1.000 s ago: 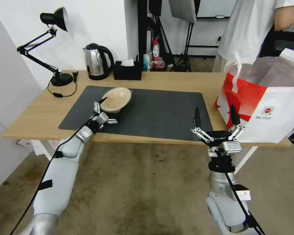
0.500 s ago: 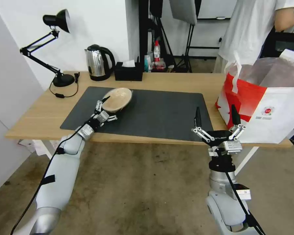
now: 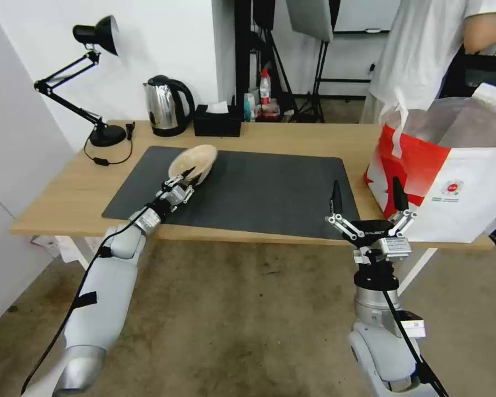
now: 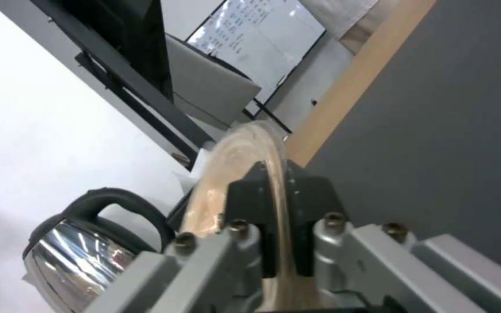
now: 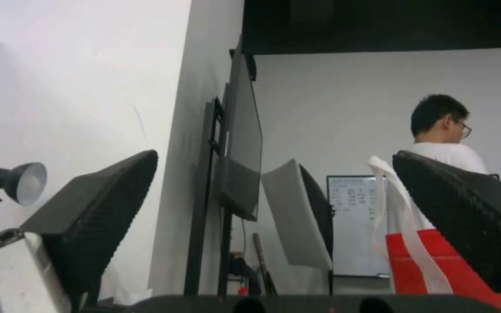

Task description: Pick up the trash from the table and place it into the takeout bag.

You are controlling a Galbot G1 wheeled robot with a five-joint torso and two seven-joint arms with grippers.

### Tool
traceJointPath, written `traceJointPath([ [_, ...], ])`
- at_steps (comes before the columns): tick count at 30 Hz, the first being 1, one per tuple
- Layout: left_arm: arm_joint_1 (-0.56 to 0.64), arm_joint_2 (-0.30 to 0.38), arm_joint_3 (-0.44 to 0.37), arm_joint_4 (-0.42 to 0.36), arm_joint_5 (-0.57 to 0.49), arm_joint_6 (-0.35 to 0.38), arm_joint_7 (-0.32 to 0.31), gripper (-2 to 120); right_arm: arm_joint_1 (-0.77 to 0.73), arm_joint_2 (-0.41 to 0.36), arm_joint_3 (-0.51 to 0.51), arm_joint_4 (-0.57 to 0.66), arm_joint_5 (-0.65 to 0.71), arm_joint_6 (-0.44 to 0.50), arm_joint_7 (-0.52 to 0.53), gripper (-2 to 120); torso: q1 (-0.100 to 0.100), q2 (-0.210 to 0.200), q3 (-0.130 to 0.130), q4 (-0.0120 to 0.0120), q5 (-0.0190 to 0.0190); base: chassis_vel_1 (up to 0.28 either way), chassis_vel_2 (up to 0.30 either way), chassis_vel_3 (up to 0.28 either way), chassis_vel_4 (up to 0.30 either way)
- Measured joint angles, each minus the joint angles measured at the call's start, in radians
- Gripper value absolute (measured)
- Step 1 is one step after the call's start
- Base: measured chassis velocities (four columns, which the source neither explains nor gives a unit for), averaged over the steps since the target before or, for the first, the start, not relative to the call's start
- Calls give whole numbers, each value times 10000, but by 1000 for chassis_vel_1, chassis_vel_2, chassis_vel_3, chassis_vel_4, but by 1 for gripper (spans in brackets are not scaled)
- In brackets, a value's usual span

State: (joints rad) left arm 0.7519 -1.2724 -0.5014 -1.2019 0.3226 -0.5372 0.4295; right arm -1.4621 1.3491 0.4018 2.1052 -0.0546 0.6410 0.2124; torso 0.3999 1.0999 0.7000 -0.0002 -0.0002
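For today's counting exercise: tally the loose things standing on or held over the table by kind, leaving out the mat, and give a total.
Bowls: 1, paper-pulp bowl
Kettles: 1, steel kettle
Tissue boxes: 1, black tissue box
Lamps: 1, desk lamp
Bags: 1, takeout bag
Total: 5

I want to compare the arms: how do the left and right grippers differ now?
The left gripper is shut on the rim of the beige bowl, tilting it above the mat; the right gripper is open and holds nothing. The left reaches over the table; the right waits at its near edge, beside the bag.
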Motion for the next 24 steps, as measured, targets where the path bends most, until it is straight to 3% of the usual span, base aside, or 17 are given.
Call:
traceJointPath([
  [18,99,109,-40,-12,-53,-22,-71,1,32,-30,-38,93,6,-20,-6,100,1,1,-1,0,-1,0,0,0,0],
  [24,164,163,94,-518,-57,2,-236,1,-82,-47,25,242,6,-24,-10,100,19,-17,17,10,-26,0,0,0,0],
])
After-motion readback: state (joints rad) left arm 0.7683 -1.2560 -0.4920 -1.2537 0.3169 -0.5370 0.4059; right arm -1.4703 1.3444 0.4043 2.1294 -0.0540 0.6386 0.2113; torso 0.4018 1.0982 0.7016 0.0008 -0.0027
